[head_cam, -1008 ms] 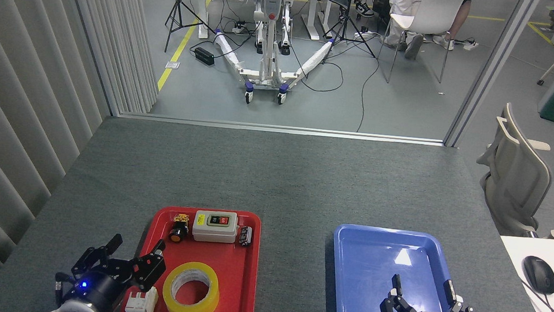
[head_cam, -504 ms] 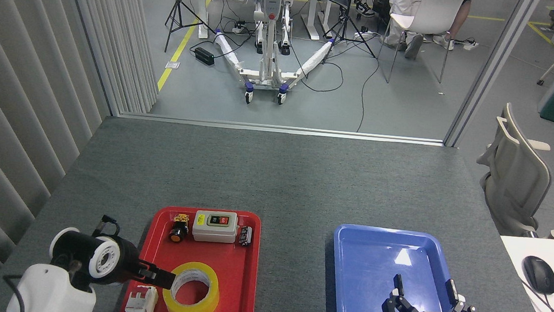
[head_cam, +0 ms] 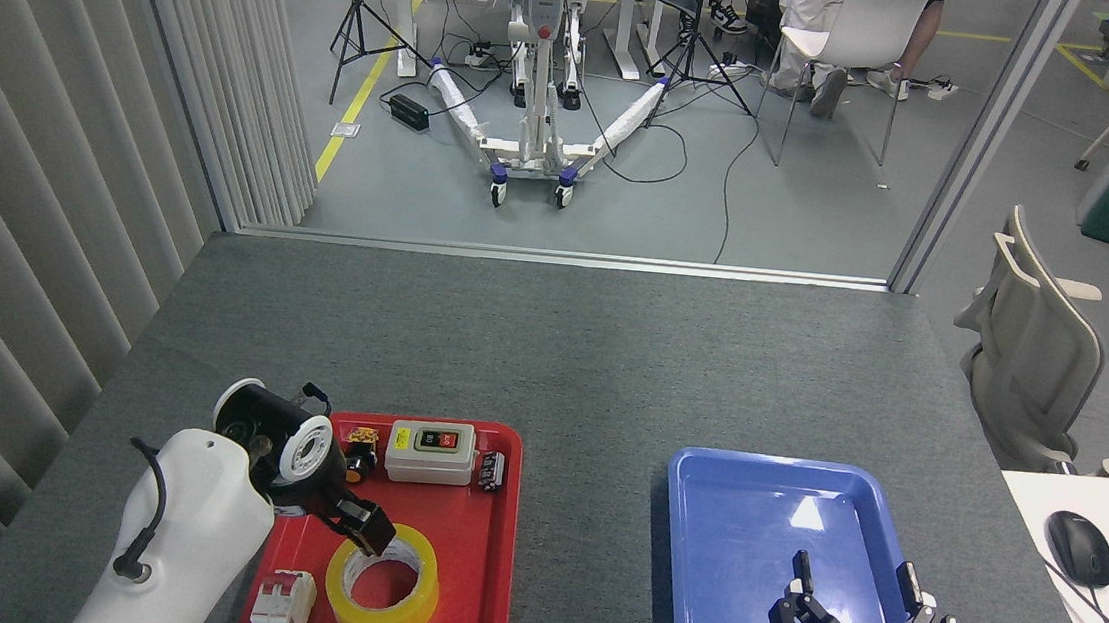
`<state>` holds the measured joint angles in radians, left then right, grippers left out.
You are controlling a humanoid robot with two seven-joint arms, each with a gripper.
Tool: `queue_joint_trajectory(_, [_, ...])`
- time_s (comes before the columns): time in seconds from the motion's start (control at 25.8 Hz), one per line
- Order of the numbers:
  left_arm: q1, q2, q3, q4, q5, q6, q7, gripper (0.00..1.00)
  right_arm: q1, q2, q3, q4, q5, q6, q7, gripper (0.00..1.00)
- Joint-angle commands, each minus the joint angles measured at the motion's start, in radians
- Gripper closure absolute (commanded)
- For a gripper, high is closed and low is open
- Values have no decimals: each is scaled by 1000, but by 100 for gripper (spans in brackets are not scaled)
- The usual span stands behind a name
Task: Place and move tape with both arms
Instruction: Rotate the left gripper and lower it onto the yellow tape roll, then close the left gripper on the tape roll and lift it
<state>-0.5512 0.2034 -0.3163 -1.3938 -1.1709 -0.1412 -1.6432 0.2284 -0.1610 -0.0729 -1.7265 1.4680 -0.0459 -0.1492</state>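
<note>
The left arm (head_cam: pixel 185 520) is coming in from the counter's near left corner, its white shell angling up toward the red tray (head_cam: pixel 480 586). Its left pincer (head_cam: pixel 372 537) is pointing down at the far left rim of the tape (head_cam: pixel 382 585); I cannot tell whether it is spread or pressed together. The right pincer (head_cam: pixel 865 605) is hovering over the near end of the blue tray (head_cam: pixel 696 525), its fingers (head_cam: pixel 801 574) spread wide with nothing between them.

The tape is lying flat in the near half of the red tray. A white breaker (head_cam: pixel 282 611) is sitting just beside it at the tray's near left corner. Along the far edge are lying a grey switch box (head_cam: pixel 430 451), a small button part (head_cam: pixel 361 452) and a small black part (head_cam: pixel 491 471).
</note>
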Motion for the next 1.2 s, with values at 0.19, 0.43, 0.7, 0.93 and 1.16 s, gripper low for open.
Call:
queue_joint_trajectory(0.19, [-33,1,-7,159,-1,0,-15,1,3,-2,-2,-1,0,0,3,0])
queue_joint_trajectory(0.43, [-50,-24,-7,217,-1,0,-14,1,3,0,-2,-1,0,0,3,0])
queue_joint_trajectory(0.7, [-73,-48,-4,254,4,-1,-3,1,8,0,-2,-1,0,0,3,0])
queue_joint_trajectory(0.93, [-95,-56,3,308,37,2,23,1,26,3,-2,-1,0,0,3,0])
queue_joint_trajectory(1.16, [-96,-67,2,395,39,5,155,1,26,1,-8,-8,0,0,3,0])
